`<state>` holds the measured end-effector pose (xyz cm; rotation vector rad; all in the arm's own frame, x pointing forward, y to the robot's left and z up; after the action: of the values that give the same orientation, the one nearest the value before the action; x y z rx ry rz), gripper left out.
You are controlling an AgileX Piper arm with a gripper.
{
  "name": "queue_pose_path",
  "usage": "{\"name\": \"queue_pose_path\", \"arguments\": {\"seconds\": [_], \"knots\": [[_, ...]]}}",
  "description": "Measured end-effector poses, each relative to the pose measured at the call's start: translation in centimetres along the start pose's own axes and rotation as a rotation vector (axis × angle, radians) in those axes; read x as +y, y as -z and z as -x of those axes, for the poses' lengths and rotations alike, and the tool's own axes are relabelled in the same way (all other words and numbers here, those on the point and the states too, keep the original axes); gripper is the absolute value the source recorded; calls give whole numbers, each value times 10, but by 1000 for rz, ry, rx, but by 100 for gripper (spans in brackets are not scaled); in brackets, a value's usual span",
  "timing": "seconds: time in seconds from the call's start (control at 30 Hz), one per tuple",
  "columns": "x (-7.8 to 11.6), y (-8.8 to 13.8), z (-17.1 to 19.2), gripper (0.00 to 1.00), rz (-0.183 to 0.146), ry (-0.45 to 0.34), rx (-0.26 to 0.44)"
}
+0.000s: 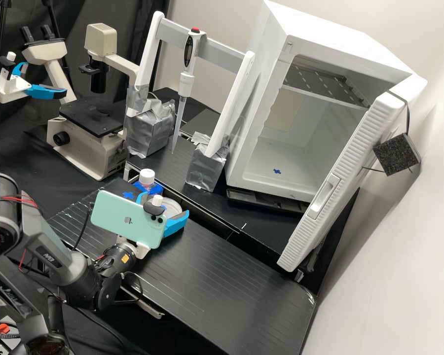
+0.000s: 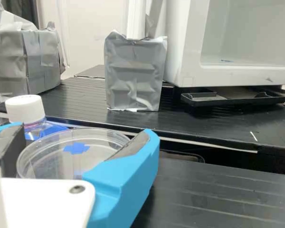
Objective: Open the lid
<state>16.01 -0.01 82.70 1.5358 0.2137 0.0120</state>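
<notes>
Closed, the tool (image 1: 164,205) straddles a clear, round, shallow dish (image 2: 47,159), a blue cross (image 2: 76,148) within its outline.

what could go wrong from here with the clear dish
The gripper is at the clear round dish, and the white-capped bottle stands close by: a sideways swing might knock it over. The thin, see-through rim could also make lid and base hard to separate, so both might lift together, or the plastic might crack if squeezed hard.
</notes>
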Motion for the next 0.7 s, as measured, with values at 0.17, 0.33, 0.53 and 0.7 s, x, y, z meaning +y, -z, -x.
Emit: {"name": "queue_pose_path", "arguments": {"seconds": [0.17,0.33,0.53,0.7], "knots": [[-1,0,-2,0,-6,-5,1],[-1,-1,-4,0,-8,-10,0],[-1,-1,-3,0,-3,-8,-2],[0,0,-1,0,7,-9,1]]}}
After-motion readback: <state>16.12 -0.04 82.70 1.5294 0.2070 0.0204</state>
